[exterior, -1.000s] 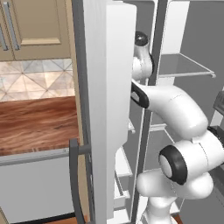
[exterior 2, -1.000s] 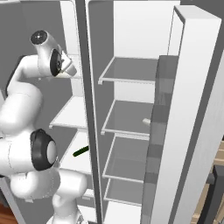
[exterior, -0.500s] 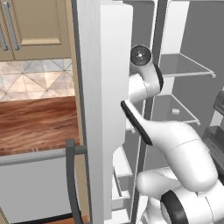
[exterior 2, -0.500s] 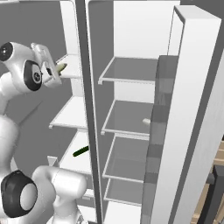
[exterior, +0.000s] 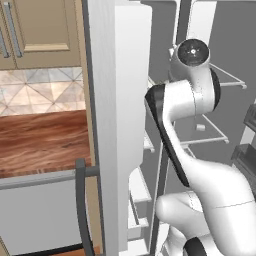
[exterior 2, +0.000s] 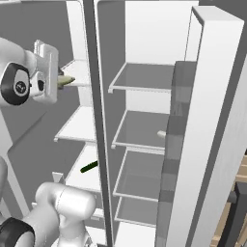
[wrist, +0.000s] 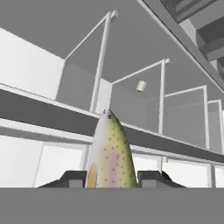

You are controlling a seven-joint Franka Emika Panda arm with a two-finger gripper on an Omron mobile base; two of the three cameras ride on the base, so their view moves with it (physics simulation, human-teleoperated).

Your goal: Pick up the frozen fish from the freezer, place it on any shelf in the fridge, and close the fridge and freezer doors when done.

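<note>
Over on the left, in the right base view, the gripper is raised in front of the freezer, with its jaws clamped on the frozen fish, whose pale speckled body pokes out past the fingers. A small dark green thing lies on a lower freezer shelf. To the right, the fridge stands open with its broad shelves, and its door is swung out.
</note>
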